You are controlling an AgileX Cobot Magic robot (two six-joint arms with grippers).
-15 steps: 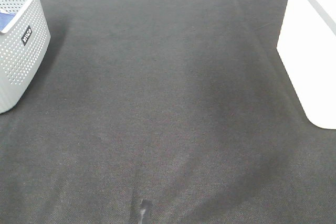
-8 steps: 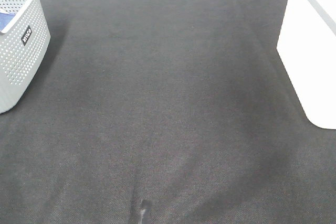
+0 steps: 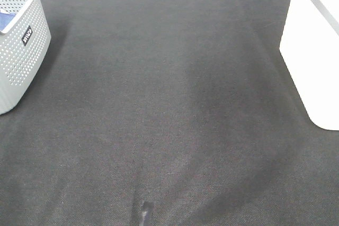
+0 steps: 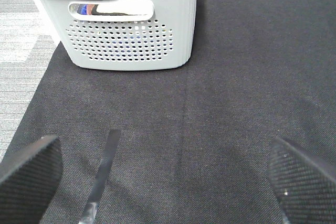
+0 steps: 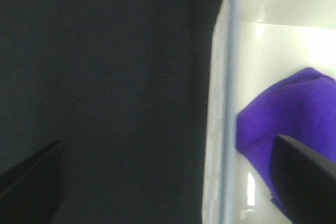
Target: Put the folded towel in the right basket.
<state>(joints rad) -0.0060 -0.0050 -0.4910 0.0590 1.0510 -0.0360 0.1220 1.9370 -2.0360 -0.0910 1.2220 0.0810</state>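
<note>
The folded towel (image 5: 286, 124), purple, lies inside the right basket (image 5: 218, 129), against its smooth white wall below the greyish rim. The right basket also shows as a cream-white bin at the right edge of the high view (image 3: 312, 51); the towel is hidden there. My right gripper (image 5: 168, 182) is open and empty, above the bin's rim, with one finger over the towel and the other over the dark mat. My left gripper (image 4: 168, 182) is open and empty over the mat, short of the grey perforated basket (image 4: 126, 35). Neither gripper shows in the high view.
The grey perforated basket (image 3: 18, 46) stands at the far left with blue cloth inside. A dark mat (image 3: 169, 104) covers the table between the baskets. A short strip of tape (image 4: 102, 177) lies on the mat near the left gripper, also seen in the high view (image 3: 143, 213).
</note>
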